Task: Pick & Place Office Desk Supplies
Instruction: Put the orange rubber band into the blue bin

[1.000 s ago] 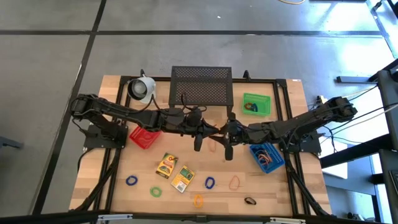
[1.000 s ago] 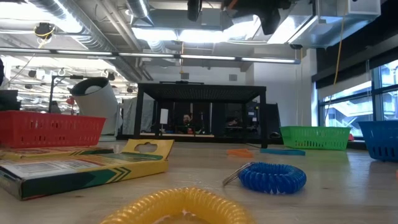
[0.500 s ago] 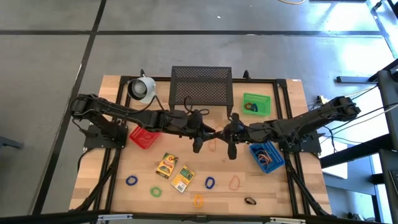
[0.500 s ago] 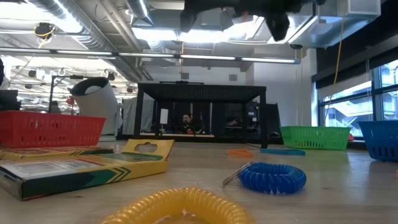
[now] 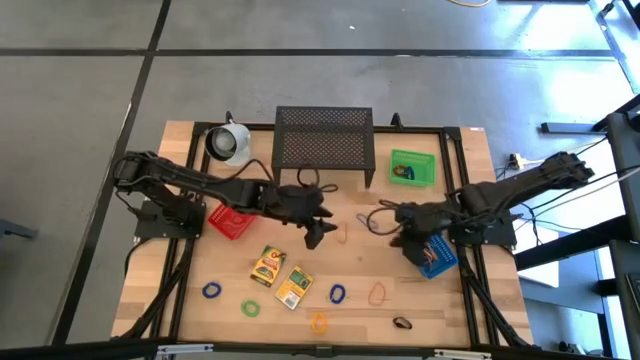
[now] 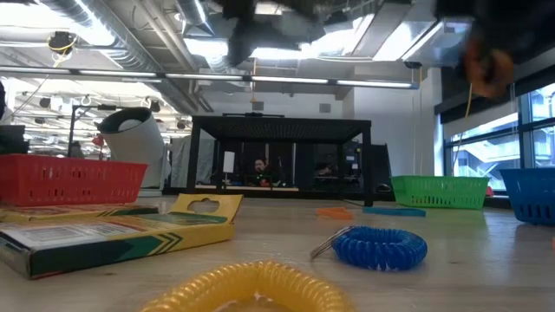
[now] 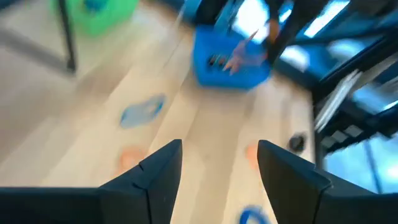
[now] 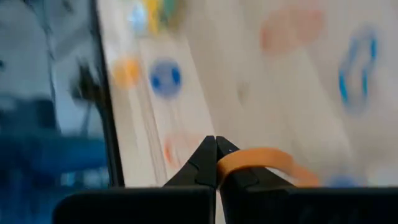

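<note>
Right gripper (image 8: 216, 163): fingers pinched together on a thin orange rubber loop (image 8: 261, 158), held above the wooden table (image 5: 440, 300) beside the blue plastic bin (image 5: 432, 256). Left gripper (image 7: 217, 168): fingers apart, holding nothing, over table centre near another orange loop (image 5: 343, 233).

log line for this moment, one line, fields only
left gripper: open, empty, mid-table | right gripper: shut on orange loop | near: blue bin

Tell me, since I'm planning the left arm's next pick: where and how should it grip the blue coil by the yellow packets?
Probably from straight above. The blue coil lies flat on the table, so the open left gripper should straddle one side of its ring, one finger inside, one outside.
</note>
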Controlling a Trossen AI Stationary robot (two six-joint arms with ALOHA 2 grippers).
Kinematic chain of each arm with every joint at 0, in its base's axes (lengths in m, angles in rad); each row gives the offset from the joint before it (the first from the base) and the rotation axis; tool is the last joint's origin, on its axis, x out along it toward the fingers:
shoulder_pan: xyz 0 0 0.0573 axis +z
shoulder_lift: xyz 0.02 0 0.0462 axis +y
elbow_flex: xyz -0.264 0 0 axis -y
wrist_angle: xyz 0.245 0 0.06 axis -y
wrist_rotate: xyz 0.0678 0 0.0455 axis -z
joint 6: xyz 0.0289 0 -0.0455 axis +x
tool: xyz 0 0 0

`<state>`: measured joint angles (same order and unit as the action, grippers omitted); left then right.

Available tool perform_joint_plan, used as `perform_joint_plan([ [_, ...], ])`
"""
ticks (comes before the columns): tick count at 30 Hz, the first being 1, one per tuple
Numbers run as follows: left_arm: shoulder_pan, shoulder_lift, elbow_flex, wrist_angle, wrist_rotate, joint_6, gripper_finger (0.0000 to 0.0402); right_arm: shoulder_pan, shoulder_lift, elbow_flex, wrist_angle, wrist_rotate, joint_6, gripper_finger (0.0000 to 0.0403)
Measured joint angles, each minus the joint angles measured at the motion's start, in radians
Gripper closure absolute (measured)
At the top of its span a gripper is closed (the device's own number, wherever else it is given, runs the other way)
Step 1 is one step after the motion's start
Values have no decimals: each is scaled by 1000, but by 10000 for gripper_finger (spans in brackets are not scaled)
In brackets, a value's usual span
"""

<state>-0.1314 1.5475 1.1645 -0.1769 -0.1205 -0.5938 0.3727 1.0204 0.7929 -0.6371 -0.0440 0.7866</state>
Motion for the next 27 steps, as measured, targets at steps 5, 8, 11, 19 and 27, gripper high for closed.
perform_joint_plan([
  [5, -23, 0, 0, -219, -23, -92, 205, 65, -3, -3, -271, -122, 113, 399],
  [8, -42, 0, 0, -320, -33, -146, 207, 109, 10, -26, -353, -133, 173, 399],
  [11, -65, 0, 0, -394, -64, -206, 208, 138, 22, -54, -358, -133, 225, 398],
  [19, -143, 0, 0, -522, -77, -354, 208, 160, 30, -166, -354, -131, 372, 398],
  [27, -278, 0, 0, -752, 56, -567, 215, 160, 31, -185, -354, -77, 403, 364],
])
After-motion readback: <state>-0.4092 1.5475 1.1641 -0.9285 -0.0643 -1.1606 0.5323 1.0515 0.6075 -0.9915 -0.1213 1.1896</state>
